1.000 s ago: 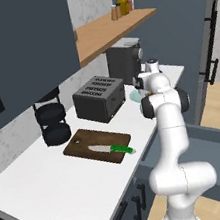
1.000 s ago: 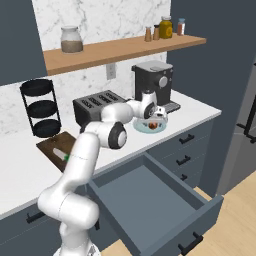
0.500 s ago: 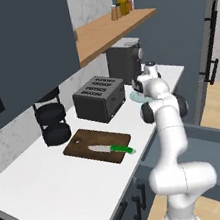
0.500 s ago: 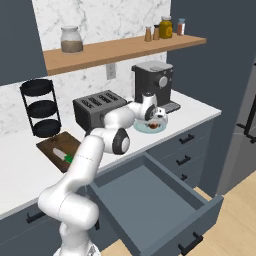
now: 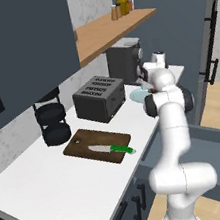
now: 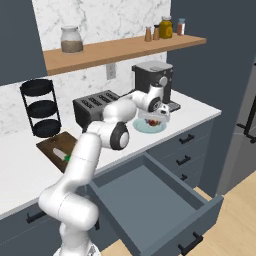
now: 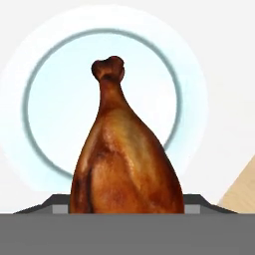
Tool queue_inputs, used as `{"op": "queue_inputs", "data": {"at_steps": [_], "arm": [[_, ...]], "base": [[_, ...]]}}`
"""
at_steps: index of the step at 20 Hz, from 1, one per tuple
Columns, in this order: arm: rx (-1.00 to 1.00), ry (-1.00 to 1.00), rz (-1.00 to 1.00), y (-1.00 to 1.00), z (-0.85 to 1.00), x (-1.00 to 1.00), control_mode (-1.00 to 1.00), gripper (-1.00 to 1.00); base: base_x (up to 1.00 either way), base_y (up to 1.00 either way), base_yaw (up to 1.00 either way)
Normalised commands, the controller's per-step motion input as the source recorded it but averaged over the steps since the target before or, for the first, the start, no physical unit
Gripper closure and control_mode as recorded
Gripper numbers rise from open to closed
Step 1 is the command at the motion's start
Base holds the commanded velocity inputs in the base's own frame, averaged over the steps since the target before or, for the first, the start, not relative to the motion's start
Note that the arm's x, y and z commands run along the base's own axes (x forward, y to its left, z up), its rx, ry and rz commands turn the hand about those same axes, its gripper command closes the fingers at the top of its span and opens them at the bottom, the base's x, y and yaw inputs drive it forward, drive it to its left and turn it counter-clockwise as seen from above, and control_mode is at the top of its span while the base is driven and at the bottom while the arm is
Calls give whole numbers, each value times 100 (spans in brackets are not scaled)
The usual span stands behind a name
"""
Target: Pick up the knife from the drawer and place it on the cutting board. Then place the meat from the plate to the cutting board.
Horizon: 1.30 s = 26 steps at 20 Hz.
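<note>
The meat [image 7: 124,159] looked glossy and browned just above a smooth, glassy pale plate [image 7: 45,84], while the cutting board [image 5: 82,143] was matt dark wood (its knife [image 5: 111,149] green-handled plastic, blade bright metal).

white counter [image 5: 54,187] | on it: dark brown cutting board [image 5: 87,140], black toaster [image 5: 100,97], coffee machine [image 5: 124,61], black tiered stand [image 5: 53,121], pale blue plate [image 6: 146,126] | wooden shelf [image 6: 120,47]: jar [image 6: 71,39], bottles [image 6: 165,27]

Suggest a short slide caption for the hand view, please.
Drumstick-shaped meat seen close up between the gripper fingers, over the pale blue plate.
</note>
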Motion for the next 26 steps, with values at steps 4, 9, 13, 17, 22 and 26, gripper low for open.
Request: {"op": "queue_inputs", "data": {"at_steps": [4, 9, 13, 17, 22, 26], "arm": [[8, 1, 0, 1, 0, -100, -100, 100], [4, -7, 0, 17, 33, -100, -100, 100], [0, -2, 4, 71, 74, -100, -100, 100], [0, 11, 17, 100, 30, -100, -100, 100], [-3, 22, 30, 100, 0, -100, -100, 100], [-16, 10, 38, 100, 4, -68, -100, 100]], "base": [[0, 0, 0], [0, 0, 0], [0, 0, 0], [0, 0, 0], [0, 0, 0], [0, 0, 0]]}}
